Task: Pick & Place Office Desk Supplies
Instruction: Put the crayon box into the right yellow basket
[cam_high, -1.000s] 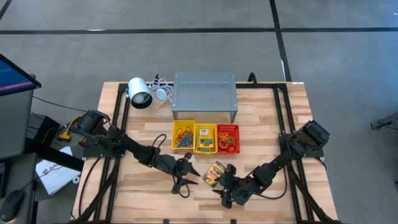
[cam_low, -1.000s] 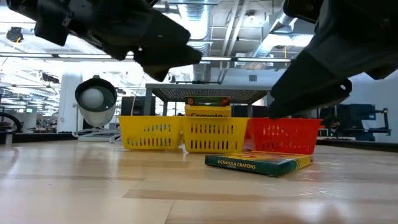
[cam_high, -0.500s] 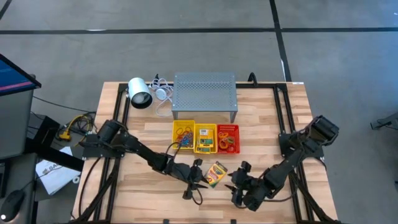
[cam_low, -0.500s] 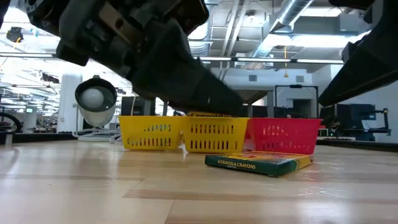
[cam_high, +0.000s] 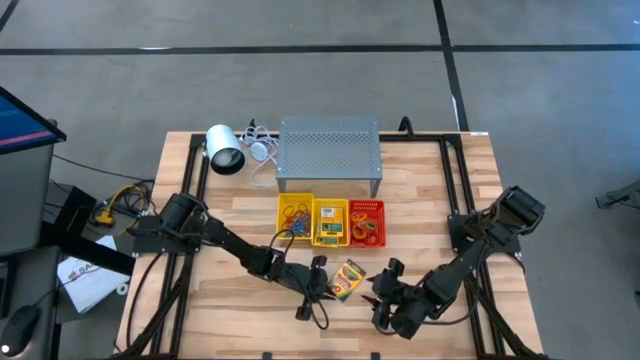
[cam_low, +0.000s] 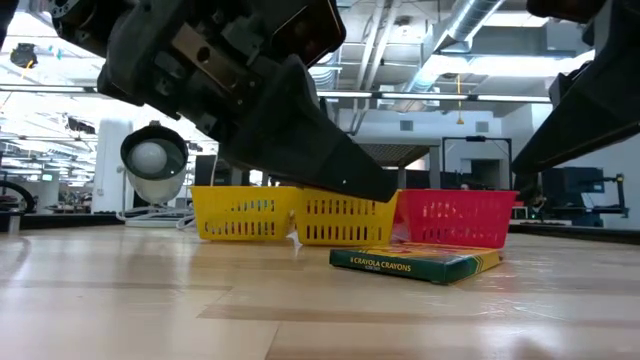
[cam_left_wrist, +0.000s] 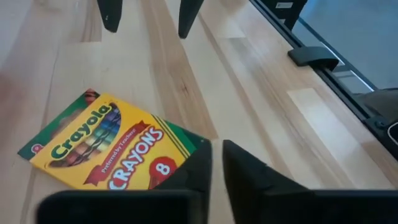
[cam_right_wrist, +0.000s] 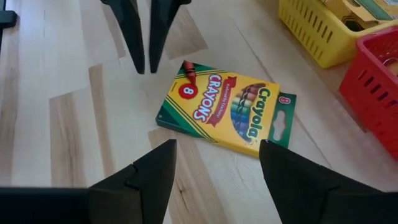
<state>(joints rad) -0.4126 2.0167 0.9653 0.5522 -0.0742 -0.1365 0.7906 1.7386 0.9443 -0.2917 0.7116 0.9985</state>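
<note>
A yellow-and-green crayon box (cam_high: 347, 278) lies flat on the table in front of the baskets, also in the low view (cam_low: 415, 262). My left gripper (cam_high: 323, 287) hovers just left of it. Its fingers (cam_left_wrist: 216, 163) are closed to a narrow slit with nothing between them, beside the box's corner (cam_left_wrist: 200, 142) and above the table. My right gripper (cam_right_wrist: 217, 149) stands open on the box's right, fingers pointing at the box (cam_right_wrist: 227, 107) without touching it.
Three small baskets stand in a row behind the box: a yellow one (cam_high: 293, 218) with rubber bands and clips, a yellow one (cam_high: 330, 222) with crayon boxes, a red one (cam_high: 366, 222) with rings. Farther back are a grey perforated stand (cam_high: 330, 152) and a white lamp (cam_high: 224, 150).
My left gripper has moved down and toward the table's right, up to the crayon box's left side. My right gripper has drawn back from the box toward the right edge and turned. The box has stayed flat in its place.
</note>
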